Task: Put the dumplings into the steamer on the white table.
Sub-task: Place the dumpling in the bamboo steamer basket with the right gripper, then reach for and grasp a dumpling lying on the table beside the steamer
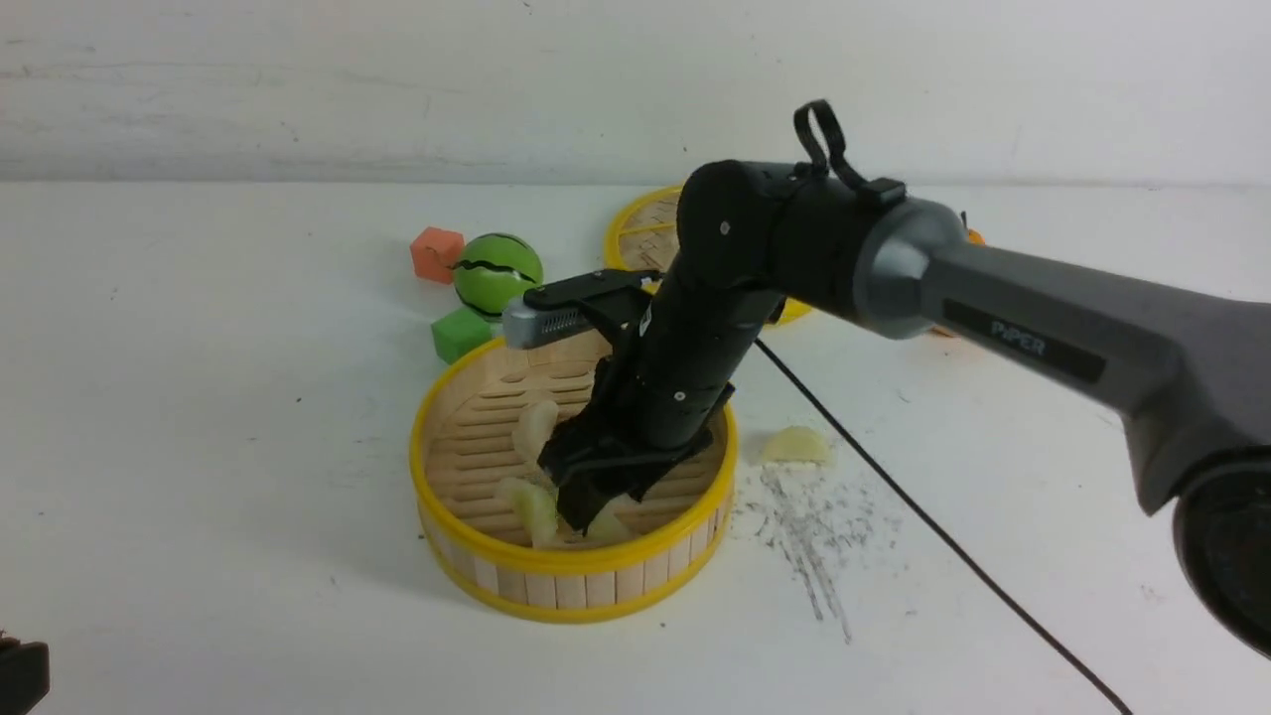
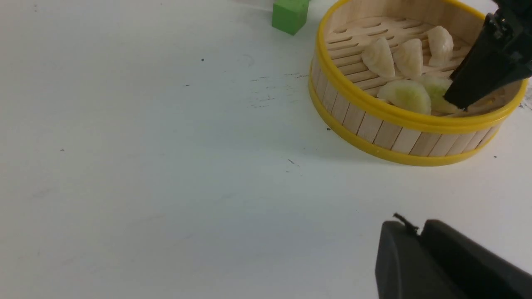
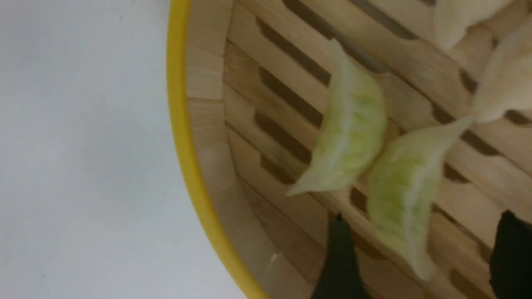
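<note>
Five dumplings (image 2: 409,58) lay in the steamer (image 2: 415,120); the sixth dumpling (image 1: 794,445) sat on the white table (image 1: 199,447), near the steamer's wall. It looked light, smooth and likely slippery (best pinched across the plump middle). Inside the steamer the right gripper (image 3: 424,220) stood with jaws apart; the left gripper (image 2: 417,228) looked closed and empty.

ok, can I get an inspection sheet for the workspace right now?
Surface: white table, grey scuffs right of the steamer.
Job's things: steamer holds five dumplings; sixth dumpling on the table beside it.
Clutter: orange block, green ball, green block, lid behind the steamer.
Grippers: right gripper open inside the steamer; left gripper shut, empty.
Cables: black cable across the table.
Surroundings: white wall.
</note>
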{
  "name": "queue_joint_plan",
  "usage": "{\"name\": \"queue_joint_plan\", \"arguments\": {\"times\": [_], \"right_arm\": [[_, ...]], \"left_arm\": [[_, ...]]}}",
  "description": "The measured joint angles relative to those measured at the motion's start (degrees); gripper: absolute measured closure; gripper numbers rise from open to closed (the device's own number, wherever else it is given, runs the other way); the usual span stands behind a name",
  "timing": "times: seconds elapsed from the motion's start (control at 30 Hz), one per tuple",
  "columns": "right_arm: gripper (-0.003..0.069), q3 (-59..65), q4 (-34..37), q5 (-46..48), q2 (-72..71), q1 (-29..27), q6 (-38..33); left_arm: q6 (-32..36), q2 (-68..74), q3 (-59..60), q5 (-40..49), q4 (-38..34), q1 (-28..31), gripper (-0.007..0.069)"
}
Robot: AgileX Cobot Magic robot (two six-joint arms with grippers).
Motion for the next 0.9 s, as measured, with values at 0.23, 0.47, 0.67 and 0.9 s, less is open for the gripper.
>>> {"name": "queue_joint_plan", "arguments": {"times": [0.23, 0.47, 0.67, 0.9], "right_arm": [[0.0175, 0.0, -16.8, 0.0, -8.2, -1.7, 0.2], [0.0185, -0.1, -23.3, -2.0, -5.6, -10.0, -0.2], [0.0185, 0.0, -13.3, -1.8, 0.4, -14.6, -9.2], [0.0185, 0.0, -3.7, -2.7, 2.7, -15.3, -24.1]], "left_arm": [[0.0, 0.0, 0.0, 0.0, 0.0, 0.0, 0.0552], [0.0, 0.0, 0.0, 0.0, 0.1, 0.0, 0.0549], [0.0, 0.0, 0.0, -0.2, 0.1, 0.0, 0.0548], [0.0, 0.0, 0.0, -0.2, 0.4, 0.0, 0.0548]]}}
